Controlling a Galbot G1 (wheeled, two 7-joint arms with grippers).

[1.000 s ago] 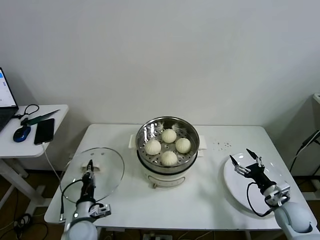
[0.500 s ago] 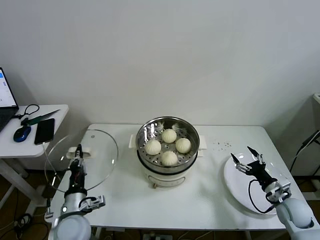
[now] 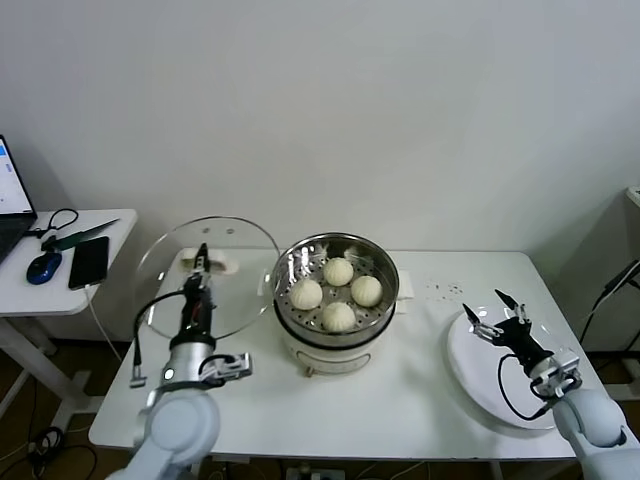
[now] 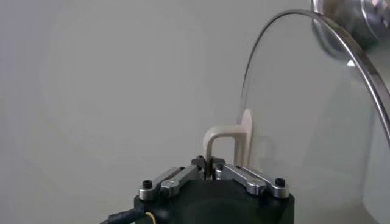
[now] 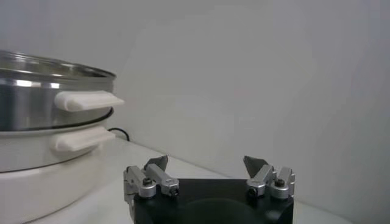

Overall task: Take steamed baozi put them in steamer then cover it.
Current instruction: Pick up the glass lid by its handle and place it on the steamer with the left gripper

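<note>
The steamer (image 3: 292,266) stands mid-table with several off-white baozi (image 3: 338,271) on its perforated floor. Just left of it the glass cover (image 3: 245,270) hangs tilted in the air, above the table's left side. My left gripper (image 3: 201,264) is shut on the cover's white handle (image 4: 224,141); in the left wrist view the jaws (image 4: 209,168) pinch the handle's outer bar, with the glass (image 4: 304,122) beyond. My right gripper (image 3: 497,318) hovers open and empty over the white plate (image 3: 480,375). From the right wrist the open fingers (image 5: 206,162) face the back wall, with the steamer off to the left.
A white side table (image 3: 110,230) stands to the left with a phone (image 3: 88,262), a blue mouse (image 3: 43,267) and a laptop corner (image 3: 8,195). Dark crumbs (image 3: 445,290) lie right of the steamer. The table's front edge (image 3: 330,448) is near my arms.
My left gripper has lifted the cover off the table's left front, swung it out to the left, then up and toward the steamer. The right gripper has shifted only slightly.
</note>
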